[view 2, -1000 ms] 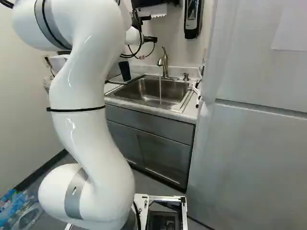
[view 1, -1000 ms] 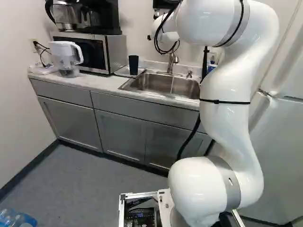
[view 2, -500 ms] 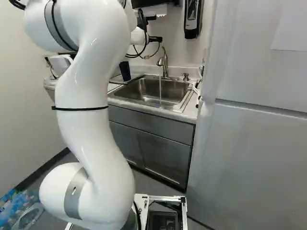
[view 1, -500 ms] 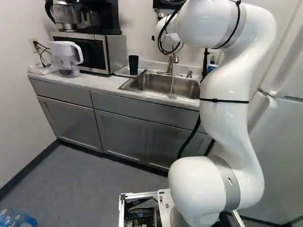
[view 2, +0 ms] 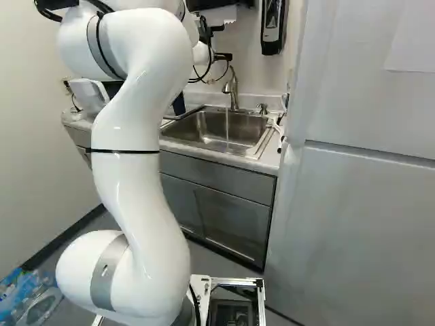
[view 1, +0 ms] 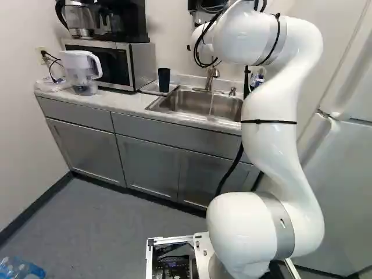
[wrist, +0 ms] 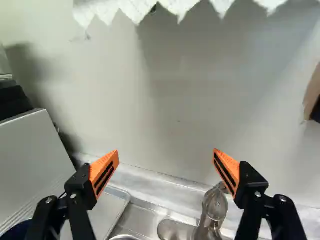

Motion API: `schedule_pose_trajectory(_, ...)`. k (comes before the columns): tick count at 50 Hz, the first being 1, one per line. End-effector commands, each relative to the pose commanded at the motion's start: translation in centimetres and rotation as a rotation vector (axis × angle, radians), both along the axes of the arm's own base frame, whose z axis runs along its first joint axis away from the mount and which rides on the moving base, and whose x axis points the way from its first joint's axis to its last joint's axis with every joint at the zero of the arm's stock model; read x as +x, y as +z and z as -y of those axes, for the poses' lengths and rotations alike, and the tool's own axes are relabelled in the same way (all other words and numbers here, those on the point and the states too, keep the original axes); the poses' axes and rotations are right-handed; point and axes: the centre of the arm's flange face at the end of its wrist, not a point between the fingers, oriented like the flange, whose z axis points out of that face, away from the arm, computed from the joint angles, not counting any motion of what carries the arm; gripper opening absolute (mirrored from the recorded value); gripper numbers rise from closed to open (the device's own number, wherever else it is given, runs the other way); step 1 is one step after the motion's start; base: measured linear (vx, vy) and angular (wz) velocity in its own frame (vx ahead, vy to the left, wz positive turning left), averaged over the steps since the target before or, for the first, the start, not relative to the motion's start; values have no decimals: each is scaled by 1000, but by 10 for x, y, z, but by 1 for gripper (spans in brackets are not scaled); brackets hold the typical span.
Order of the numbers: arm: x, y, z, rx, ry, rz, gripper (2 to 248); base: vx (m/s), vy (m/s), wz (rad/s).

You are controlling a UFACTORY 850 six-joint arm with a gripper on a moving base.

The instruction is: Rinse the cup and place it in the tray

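In the right base view a black part of my gripper (view 2: 223,56) shows beside the faucet (view 2: 232,88), up near the wall. The wrist view has the gripper (wrist: 165,155) open, its orange-padded fingers wide apart with nothing between them. A dark cup (view 1: 164,79) stands upright on the tray (view 1: 150,89), left of the sink (view 1: 192,102). Only a bit of the cup (wrist: 16,231) shows in the wrist view, beside one finger; the tray (wrist: 116,202) lies near that finger. The faucet (wrist: 215,207) is close to the other finger. Water (view 2: 227,125) runs into the sink.
A microwave (view 1: 116,63) with a coffee maker on top and a water pitcher (view 1: 81,70) stand beyond the tray. Paper towel (wrist: 185,6) hangs ahead on the wall. A soap dispenser (view 2: 273,26) and a fridge (view 2: 360,204) stand to the right.
The upper arm has swung left in the left base view and right in the right base view. The wrist end has shifted slightly right in both. Cup, tray and base have stayed put.
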Motion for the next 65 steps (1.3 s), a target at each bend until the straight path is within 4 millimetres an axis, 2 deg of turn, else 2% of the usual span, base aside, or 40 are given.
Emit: schedule_pose_trajectory(65, -6, -16, 0, 13, 7, -191, 247, 0, 0, 0)
